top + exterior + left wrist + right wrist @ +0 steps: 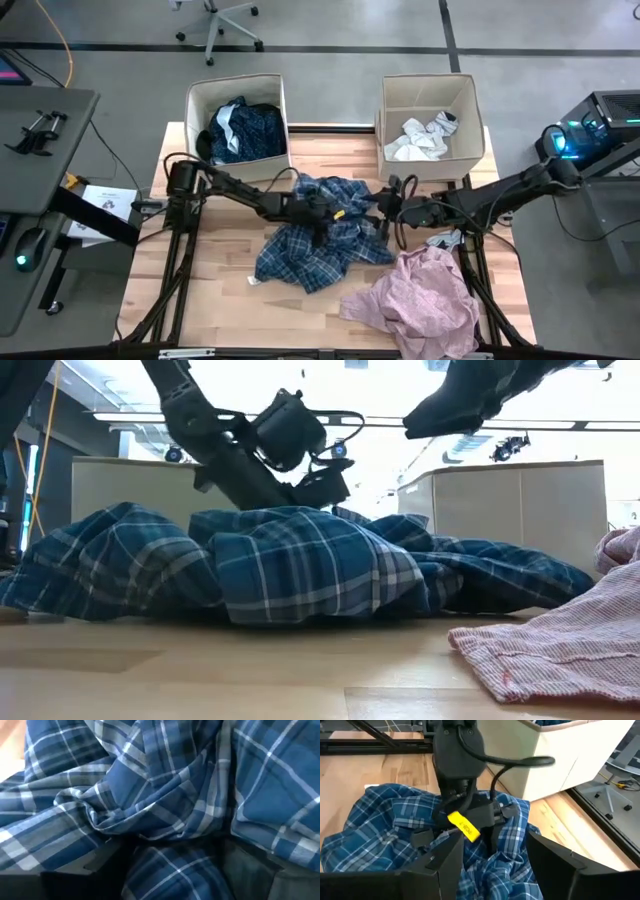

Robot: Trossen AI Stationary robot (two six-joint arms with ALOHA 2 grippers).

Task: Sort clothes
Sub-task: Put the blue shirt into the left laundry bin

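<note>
A: Pressing down into the blue-white plaid shirt (318, 235) at mid-table, the left gripper (322, 212) has its jaws spread wide, with folds of cloth bunched between its fingers in the left wrist view. Nothing is pinched yet.

B: And the right gripper (492, 857)?

A: It hangs just beside the shirt's edge on the side nearer the right box (428, 122), jaws apart and holding nothing, looking straight at the left wrist.

B: So the step in hand, as I judge it, is the left arm taking the shirt. How should it go?

A: Sink the fingers into a thick ridge of fabric, not 1 thin layer, then close fully before lifting. A shallow pinch on loose cotton tends to slip.

B: Where does it belong?

A: Probably the left box (238, 120), which already holds a dark navy patterned shirt (245, 130). The right box holds crumpled white garments (420, 140), so dark shirts seem to go left.

B: Any hazards?

A: The shirt is sprawled wide, so lift high enough for trailing sleeves to clear the box wall. The pale pink garment (420, 300) lies at the near right corner, touching or nearly touching the plaid hem; a slow rise should keep it from being dragged. With 2 arms this near, the right should keep clear.
</note>
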